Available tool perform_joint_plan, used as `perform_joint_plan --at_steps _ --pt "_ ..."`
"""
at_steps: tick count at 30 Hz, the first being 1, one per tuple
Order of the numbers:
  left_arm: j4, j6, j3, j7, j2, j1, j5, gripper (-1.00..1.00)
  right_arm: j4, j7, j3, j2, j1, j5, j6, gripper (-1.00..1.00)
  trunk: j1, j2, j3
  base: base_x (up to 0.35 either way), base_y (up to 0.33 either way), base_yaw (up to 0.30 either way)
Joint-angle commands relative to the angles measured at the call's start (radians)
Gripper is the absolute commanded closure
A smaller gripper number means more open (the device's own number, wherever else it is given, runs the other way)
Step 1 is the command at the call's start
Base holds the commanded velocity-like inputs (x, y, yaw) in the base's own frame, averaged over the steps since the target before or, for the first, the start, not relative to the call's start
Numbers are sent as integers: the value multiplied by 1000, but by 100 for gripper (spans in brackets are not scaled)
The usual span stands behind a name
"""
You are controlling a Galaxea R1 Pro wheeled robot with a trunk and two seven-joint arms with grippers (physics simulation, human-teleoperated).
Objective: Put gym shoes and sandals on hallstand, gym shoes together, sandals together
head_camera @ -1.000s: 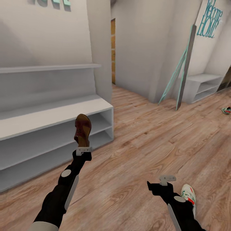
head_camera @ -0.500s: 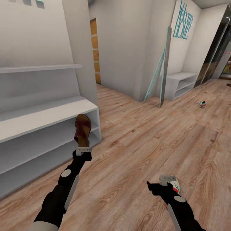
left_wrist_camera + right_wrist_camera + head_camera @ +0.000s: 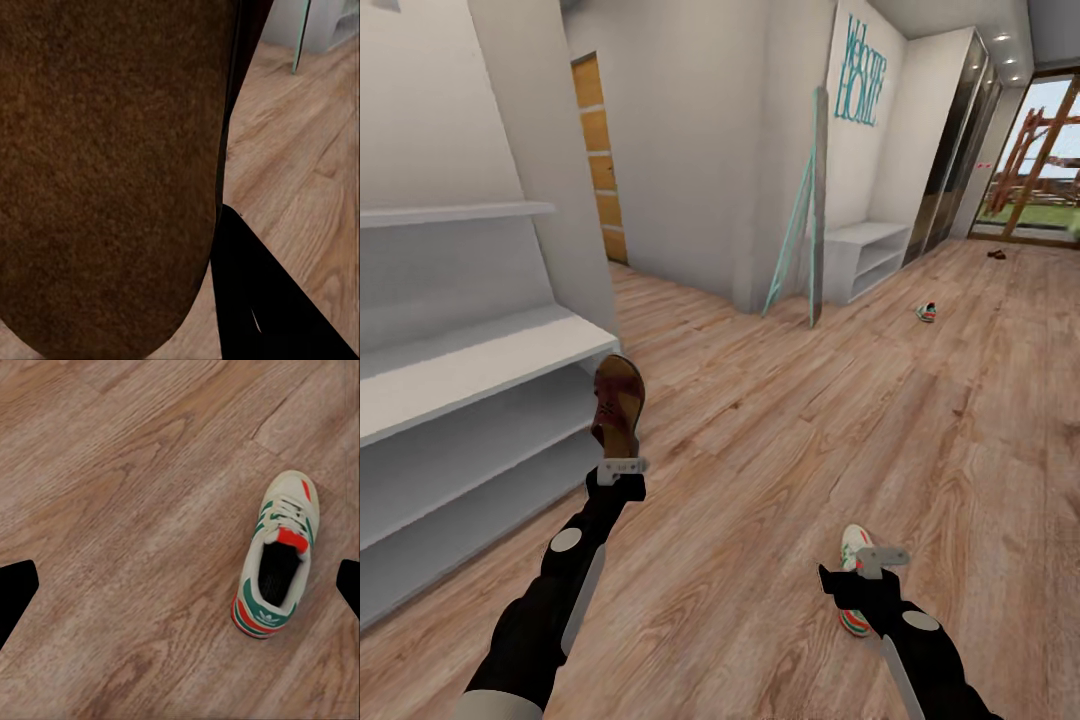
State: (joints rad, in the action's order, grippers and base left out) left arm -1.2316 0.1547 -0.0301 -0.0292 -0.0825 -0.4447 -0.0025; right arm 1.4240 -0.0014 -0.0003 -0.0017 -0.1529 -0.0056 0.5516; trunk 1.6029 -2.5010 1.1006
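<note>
My left gripper [image 3: 622,462] is shut on the heel end of a dark brown sandal [image 3: 618,405], held upright just off the right end of the pale hallstand [image 3: 470,365]. The sandal's brown sole [image 3: 112,172] is close up in the left wrist view. One white gym shoe with green stripes [image 3: 851,580] lies on the corridor floor [image 3: 760,450] right beside my right gripper [image 3: 880,562], which is open. In the right wrist view this gym shoe [image 3: 279,556] lies between the spread fingers, nearer the right one. A second gym shoe [image 3: 926,312] lies far off on the floor.
A low white bench [image 3: 865,255] stands against the far wall, with a teal-edged frame [image 3: 800,240] leaning beside it. A small dark thing [image 3: 996,254] lies on the floor near the glass door, too small to identify. Open plank floor stretches between the hallstand and the bench.
The head view has swung right, so the hallstand has slid left and the glass door has come into view. The near gym shoe now shows left of my right gripper. Both arms hold their pose.
</note>
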Motion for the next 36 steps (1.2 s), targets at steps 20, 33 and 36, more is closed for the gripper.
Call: perform_joint_plan --at_steps 20,33,36 --pt "-2 6 0 -5 0 0 -3 100 2 0 -1 -1 -1 -1 5 -100 0 0 1 0 0 -293" --pt "-2 6 0 -5 0 0 -4 100 2 0 -1 -1 -1 -1 5 -100 0 0 1 0 0 -293" --pt "-2 6 0 -5 0 0 -4 100 2 0 -1 -1 -1 0 5 -100 0 0 1 0 0 -293"
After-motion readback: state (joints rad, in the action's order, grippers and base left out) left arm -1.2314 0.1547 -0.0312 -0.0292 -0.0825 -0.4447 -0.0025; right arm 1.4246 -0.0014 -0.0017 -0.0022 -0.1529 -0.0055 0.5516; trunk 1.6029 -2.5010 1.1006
